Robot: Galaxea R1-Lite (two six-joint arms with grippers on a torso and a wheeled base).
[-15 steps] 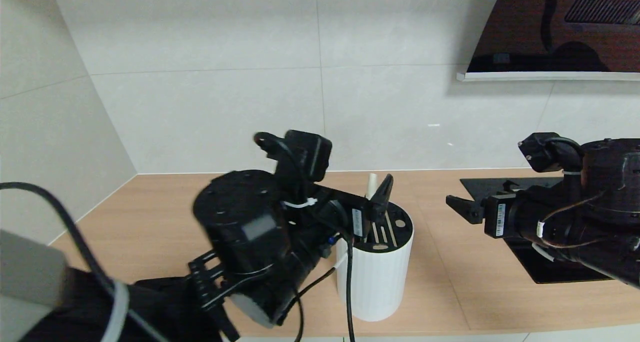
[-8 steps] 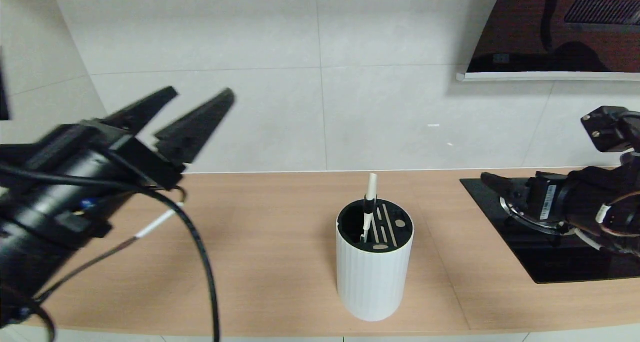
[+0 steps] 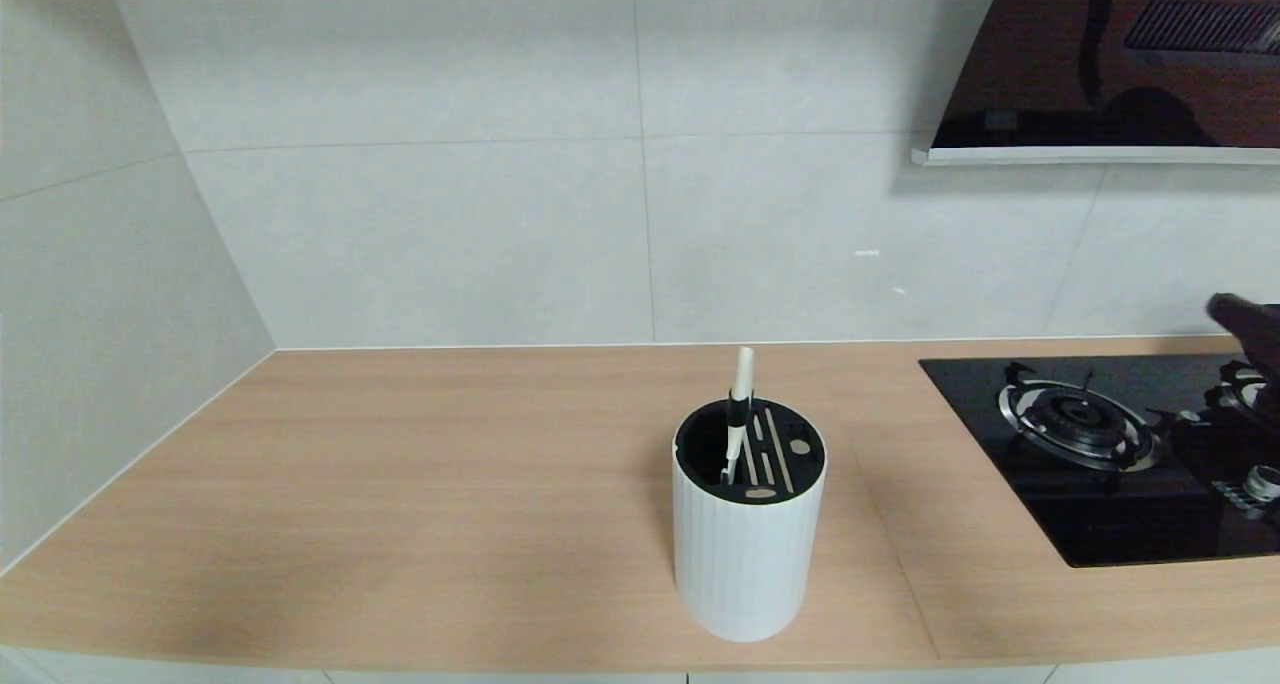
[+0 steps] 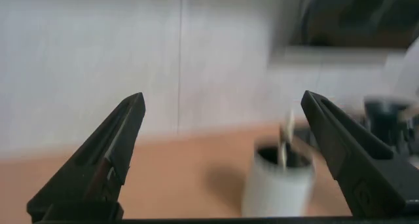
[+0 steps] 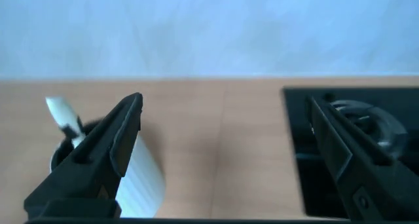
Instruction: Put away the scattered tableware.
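Utensil [image 3: 741,376] stands in holder [image 3: 745,556]; left gripper [image 4: 221,101] and right gripper [image 5: 222,102] face it, spread.

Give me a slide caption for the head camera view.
White utensil holder with one cream-handled utensil in it, standing on a wooden counter beside a black gas hob.

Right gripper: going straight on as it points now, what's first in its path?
Right gripper probably meets the tiled wall behind the counter; depth unclear.
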